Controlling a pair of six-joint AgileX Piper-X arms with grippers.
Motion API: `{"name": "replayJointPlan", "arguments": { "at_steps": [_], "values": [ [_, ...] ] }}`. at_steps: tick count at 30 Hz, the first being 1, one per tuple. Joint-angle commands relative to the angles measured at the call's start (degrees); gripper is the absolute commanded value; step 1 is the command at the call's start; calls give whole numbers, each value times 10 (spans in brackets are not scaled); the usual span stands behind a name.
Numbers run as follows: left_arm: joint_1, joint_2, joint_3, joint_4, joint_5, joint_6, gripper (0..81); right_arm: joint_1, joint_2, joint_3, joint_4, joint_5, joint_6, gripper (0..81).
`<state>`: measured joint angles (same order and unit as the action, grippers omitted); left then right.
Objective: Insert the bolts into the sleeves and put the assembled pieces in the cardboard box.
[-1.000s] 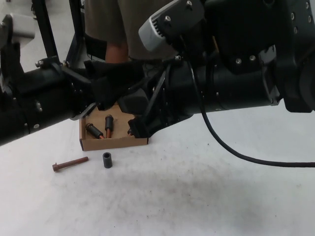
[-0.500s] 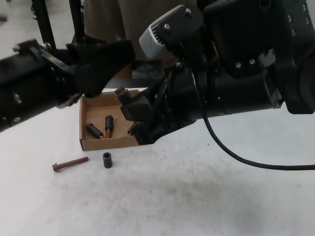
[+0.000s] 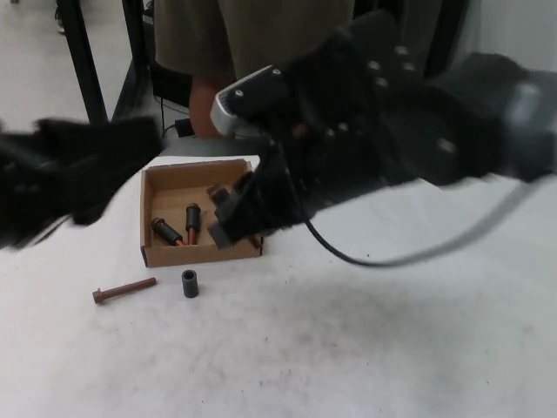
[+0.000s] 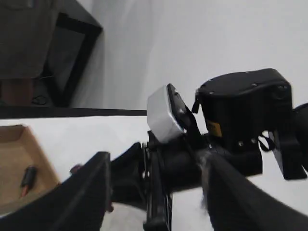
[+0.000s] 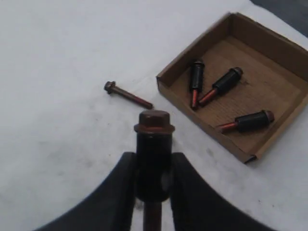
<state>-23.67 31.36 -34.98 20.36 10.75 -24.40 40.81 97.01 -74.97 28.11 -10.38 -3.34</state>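
Bench white, cardboard box on it, black frame behind.

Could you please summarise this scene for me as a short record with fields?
right gripper: shut on held piece, a bolt inside a sleeve
left gripper: open, holding nothing
cardboard box: three assembled pieces lying inside
bench: loose bolt and loose sleeve, outside the box
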Motion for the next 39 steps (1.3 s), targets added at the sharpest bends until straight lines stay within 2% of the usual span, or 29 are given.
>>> {"name": "replayJointPlan", "arguments": {
  "at_steps": [1,9,17,21,26,29,34,36,39],
  "values": [
    [-2,-12,-9,33,-21,3,502,-27,71,-88,36,-5,29,3],
    [-2,-89,-77,246,-76,4,499,-44,254,-317,137,-11,60,3],
    [-2,-98,-110,283,-79,4,499,-45,417,-535,255,-7,83,3],
    [-2,-98,-110,283,-71,4,499,-45,464,-587,266,-2,96,3],
    [-2,-98,-110,283,-39,4,499,-45,474,-596,263,42,96,0],
    [-2,-98,-110,285,-37,4,499,-45,474,-596,265,42,83,78],
    [-2,-98,-110,285,-37,4,499,-45,474,-598,280,65,83,379],
    [-2,-98,-110,285,-37,4,499,-45,472,-601,295,67,81,418],
    [-2,-98,-110,285,-37,4,499,-45,466,-609,327,67,81,417]
  ]
}}
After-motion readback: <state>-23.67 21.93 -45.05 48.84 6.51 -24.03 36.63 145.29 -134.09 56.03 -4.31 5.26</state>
